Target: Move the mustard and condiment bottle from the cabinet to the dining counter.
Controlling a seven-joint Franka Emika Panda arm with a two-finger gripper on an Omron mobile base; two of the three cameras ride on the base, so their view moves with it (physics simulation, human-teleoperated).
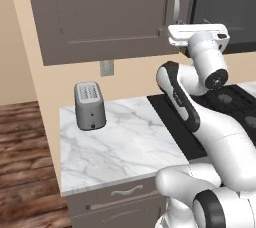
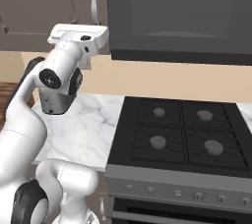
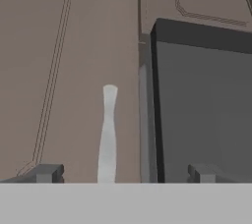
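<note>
Cabinet (image 1: 100, 17), grey-brown, panelled door closed, fills the wall at 12 o'clock above the small marble worktop (image 1: 130, 147). Black range hood (image 2: 182, 16) adjoins it, over the black four-burner stove (image 2: 177, 134). Toaster (image 1: 90, 106) stands on the worktop at 9 o'clock. Gripper (image 3: 123, 174), jaws spread wide and grasping nothing, points at the curved silver handle (image 3: 108, 134), which lies between the fingertips (image 3: 47, 173).

I can read no text, label, brand, number or sign here. My cabinet (image 1: 100, 12) door is plain, the toaster (image 1: 90, 106) bears no mark, and the stove (image 2: 179, 137) knobs are too small to tell.
</note>
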